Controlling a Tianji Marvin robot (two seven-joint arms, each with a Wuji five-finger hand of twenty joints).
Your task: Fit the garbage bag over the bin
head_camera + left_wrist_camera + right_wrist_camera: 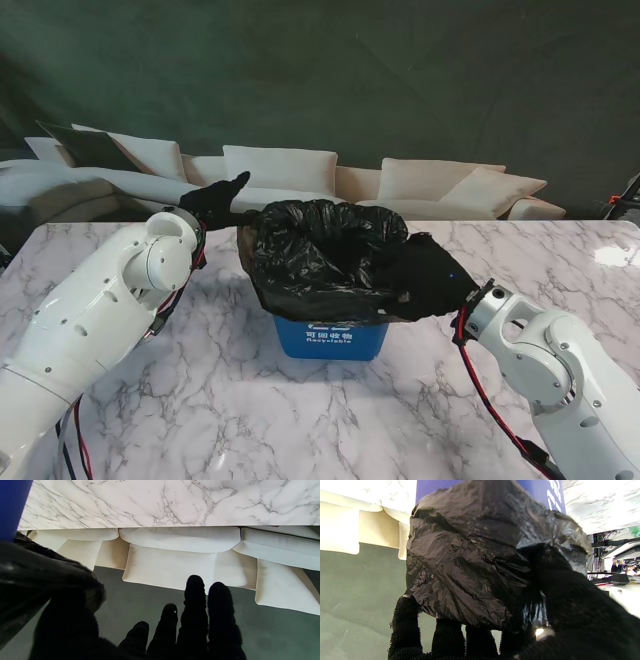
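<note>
Plastic from one black garbage bag drapes over the mouth of one blue bin, which stands on the marble table between the two hands. The bag's mouth is spread around the rim and hangs part of the way down the walls, with the lower blue front and its white label still bare. On the side next to the right hand the film bulges outward instead of lying flat. That hand is partly closed on this fold: in its wrist view the thumb presses the crinkled plastic against the fingers underneath. The left hand sits just beside the bin's opposite edge, fingers straight and spread, pointing away toward the sofa; its thumb lies close to the bag, but it pinches no plastic. By my judgement the fitting is mostly done; what is left is tugging the loose side down and releasing.
</note>
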